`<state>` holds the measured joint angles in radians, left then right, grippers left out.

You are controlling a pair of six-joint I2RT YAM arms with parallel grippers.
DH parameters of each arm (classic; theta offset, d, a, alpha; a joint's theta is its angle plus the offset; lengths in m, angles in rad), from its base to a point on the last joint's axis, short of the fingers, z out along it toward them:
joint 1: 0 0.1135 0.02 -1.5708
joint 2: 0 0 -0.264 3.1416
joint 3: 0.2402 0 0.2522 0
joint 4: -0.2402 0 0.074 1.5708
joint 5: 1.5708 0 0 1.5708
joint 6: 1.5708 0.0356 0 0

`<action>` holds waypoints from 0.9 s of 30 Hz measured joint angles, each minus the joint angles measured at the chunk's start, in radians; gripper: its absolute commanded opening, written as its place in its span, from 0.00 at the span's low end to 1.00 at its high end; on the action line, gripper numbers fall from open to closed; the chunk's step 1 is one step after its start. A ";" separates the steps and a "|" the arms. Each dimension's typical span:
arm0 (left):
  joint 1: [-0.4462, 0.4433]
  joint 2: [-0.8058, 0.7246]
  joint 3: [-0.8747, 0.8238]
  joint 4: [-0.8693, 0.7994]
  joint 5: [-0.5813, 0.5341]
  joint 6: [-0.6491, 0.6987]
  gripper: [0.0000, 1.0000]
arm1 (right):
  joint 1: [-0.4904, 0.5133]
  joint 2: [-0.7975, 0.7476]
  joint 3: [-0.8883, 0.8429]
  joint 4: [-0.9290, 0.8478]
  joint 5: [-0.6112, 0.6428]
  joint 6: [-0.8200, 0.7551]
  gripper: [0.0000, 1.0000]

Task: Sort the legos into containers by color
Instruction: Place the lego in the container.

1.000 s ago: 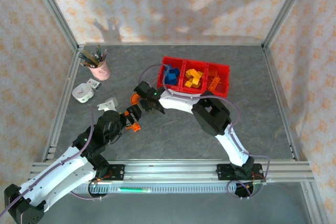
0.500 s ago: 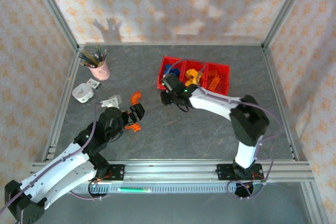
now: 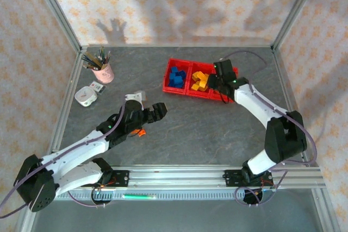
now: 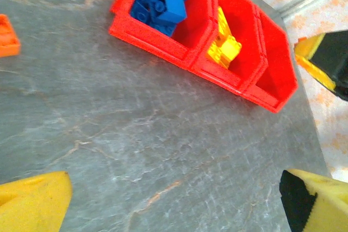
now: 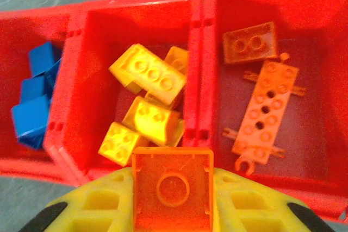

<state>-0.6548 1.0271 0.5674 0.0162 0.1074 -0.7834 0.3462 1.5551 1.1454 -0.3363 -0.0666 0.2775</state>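
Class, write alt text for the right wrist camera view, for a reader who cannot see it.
The right hand grips an orange square plastic block in the foreground, before three joined red open-topped plastic bins. The left bin holds blue plastic blocks, the middle yellow plastic blocks, the right two orange plastic pieces.

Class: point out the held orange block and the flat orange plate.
held orange block (image 5: 172, 186): right wrist view, centre of its facing side.
flat orange plate (image 5: 266, 113): right wrist view, its middle.
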 measured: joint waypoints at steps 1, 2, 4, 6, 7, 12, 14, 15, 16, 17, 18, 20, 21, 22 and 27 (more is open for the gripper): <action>-0.002 0.017 0.005 0.012 0.006 0.000 0.99 | -0.014 0.018 0.014 0.000 0.003 -0.001 0.30; -0.005 0.041 0.012 0.031 0.013 0.000 0.99 | -0.032 0.047 0.035 0.000 0.003 -0.001 0.30; -0.005 0.071 0.022 0.060 0.019 0.000 0.99 | -0.067 0.102 0.071 0.001 0.001 -0.005 0.30; -0.005 0.092 0.029 0.087 0.023 0.000 0.99 | -0.099 0.146 0.093 0.001 -0.002 -0.005 0.30; -0.005 0.098 0.032 0.094 0.024 0.000 0.99 | -0.113 0.161 0.100 0.001 -0.002 -0.007 0.30; -0.005 0.118 0.042 0.128 0.024 0.001 0.99 | -0.158 0.204 0.123 0.003 -0.010 -0.005 0.44; -0.005 0.119 0.042 0.130 0.024 0.005 0.99 | -0.160 0.216 0.141 0.000 -0.017 -0.011 0.48; -0.005 0.119 0.043 0.131 0.024 0.007 0.99 | -0.159 0.221 0.153 -0.001 -0.022 -0.014 0.49; -0.005 0.119 0.043 0.131 0.024 0.008 0.99 | -0.159 0.223 0.162 -0.002 -0.027 -0.016 0.50; -0.005 0.119 0.044 0.131 0.024 0.009 0.99 | -0.158 0.222 0.167 -0.001 -0.032 -0.016 0.51; -0.005 0.119 0.047 0.131 0.024 0.012 0.99 | -0.157 0.222 0.170 0.000 -0.037 -0.015 0.52; -0.005 0.118 0.053 0.131 0.023 0.019 0.99 | -0.154 0.220 0.171 -0.003 -0.047 -0.016 0.54; -0.005 0.117 0.055 0.131 0.023 0.023 0.99 | -0.150 0.220 0.171 -0.008 -0.047 -0.016 0.55; -0.005 0.114 0.055 0.131 0.019 0.025 0.99 | -0.145 0.218 0.170 -0.010 -0.047 -0.016 0.56; -0.005 0.061 0.055 0.111 -0.008 0.025 0.99 | -0.052 0.149 0.141 -0.024 -0.046 -0.019 0.60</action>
<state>-0.6594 1.0882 0.6220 0.1272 0.0990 -0.7582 0.2939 1.7039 1.2865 -0.3603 -0.1127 0.2588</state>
